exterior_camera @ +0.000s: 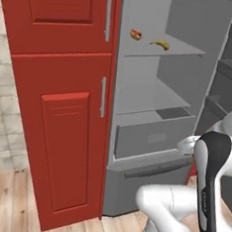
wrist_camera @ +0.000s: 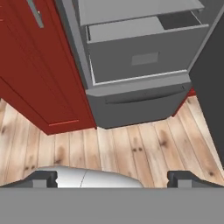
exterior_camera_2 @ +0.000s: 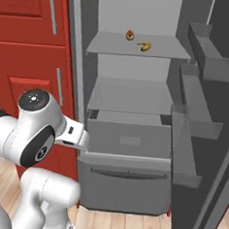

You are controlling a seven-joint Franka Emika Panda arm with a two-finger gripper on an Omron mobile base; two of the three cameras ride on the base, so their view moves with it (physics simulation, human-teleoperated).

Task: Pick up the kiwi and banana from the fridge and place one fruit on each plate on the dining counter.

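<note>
So the two-finger gripper [wrist_camera: 112, 177] is hanging low with its dark finger tips [wrist_camera: 43, 178] spread wide apart and nothing between them, pointing down at the light wooden plank floor [wrist_camera: 131, 148] just in front of the fridge. Looking along the hand, the bottom of the tall grey fridge [wrist_camera: 140, 94] is sitting right ahead, with its grey pull-out drawer [wrist_camera: 144, 59] just above the base panel, and the red cupboard [wrist_camera: 30, 74] is standing off to the left of it.

From the base cameras, the white arm is folding up in the foreground, well below the shelves. The fridge door is standing open, with its grey door bins [exterior_camera_2: 201, 94] sticking out on the right.

Way up on the top flat grey shelf [exterior_camera: 163, 50] the small curved yellow banana [exterior_camera: 160, 44] is lying near the middle, and just beside it to the left is the red-and-tan hot-dog-like thing [exterior_camera: 136, 35]. Both are sitting well apart from the gripper, high above it and further back inside. Can't make out the kiwi from these angles
</note>
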